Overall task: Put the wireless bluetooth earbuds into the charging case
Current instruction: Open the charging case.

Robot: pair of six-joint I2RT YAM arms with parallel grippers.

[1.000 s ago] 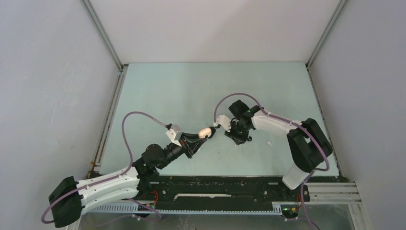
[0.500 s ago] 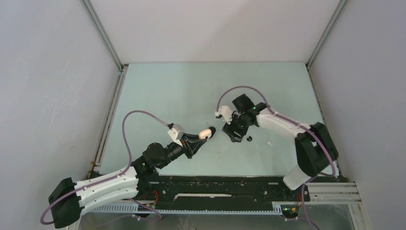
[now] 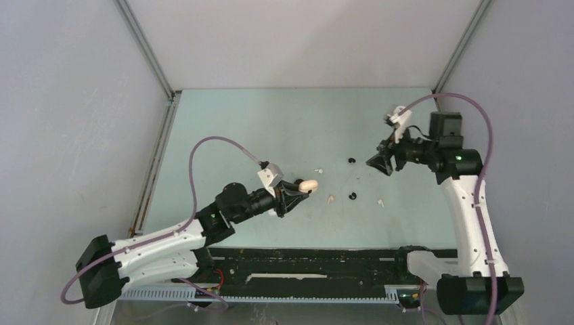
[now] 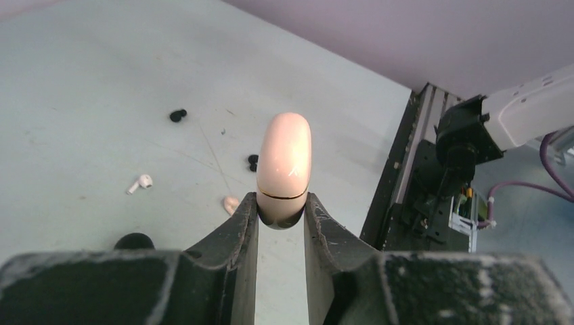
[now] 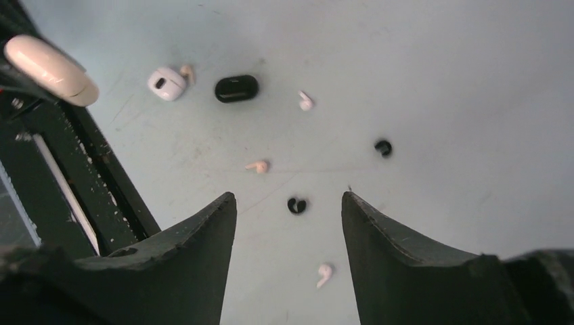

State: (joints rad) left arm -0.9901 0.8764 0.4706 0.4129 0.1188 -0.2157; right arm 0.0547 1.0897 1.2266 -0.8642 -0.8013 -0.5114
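Right jaws have let go and backed off toward the surface's right edge, pink earbud (image 3: 352, 196) dropped mid-surface near loose earbuds (image 3: 381, 202), left jaws still clenched on closed charging case (image 3: 308, 183), so insertion undone.

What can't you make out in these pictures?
Left wrist view: the lower end of the pink case, hidden between the fingers of the left tool.
Left wrist view: the black case, mostly hidden behind that tool's body.
Top view: the earbuds, too small to show their shape.
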